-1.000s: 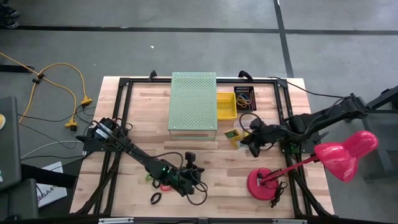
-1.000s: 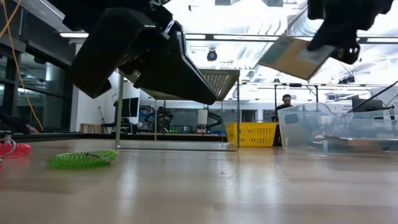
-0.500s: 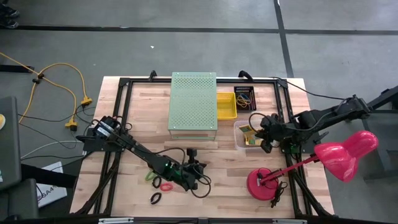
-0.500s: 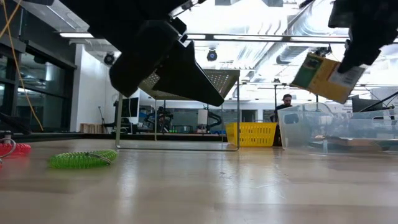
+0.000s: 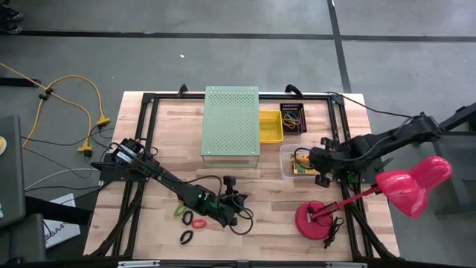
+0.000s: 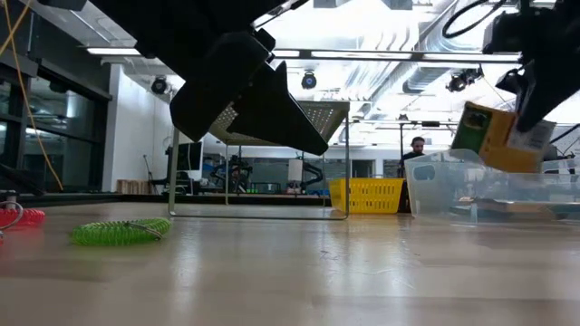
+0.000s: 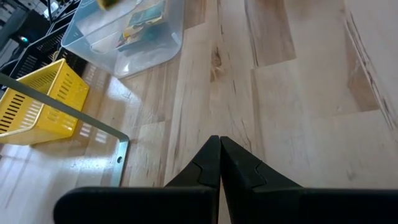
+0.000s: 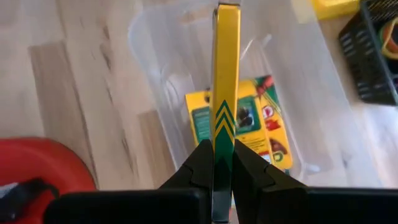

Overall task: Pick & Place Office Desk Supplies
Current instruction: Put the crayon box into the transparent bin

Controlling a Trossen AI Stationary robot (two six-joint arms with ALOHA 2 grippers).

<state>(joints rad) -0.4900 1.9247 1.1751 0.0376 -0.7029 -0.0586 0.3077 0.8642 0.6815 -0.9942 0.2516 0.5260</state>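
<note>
Right hand (image 8: 222, 163) pinched a crayon box (image 8: 225, 81) edge-on above the clear bin (image 8: 155, 37), frame centre — released tilted, it could catch the rim and tip out onto the desk (image 8: 74, 87).

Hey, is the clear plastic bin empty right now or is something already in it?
Not empty: one crayon box lies flat inside the clear bin.

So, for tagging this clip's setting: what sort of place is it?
Probably a robotics lab or workshop: bare concrete floor, exposed ceiling ducts, and a person among cluttered workstations behind the wooden table.
</note>
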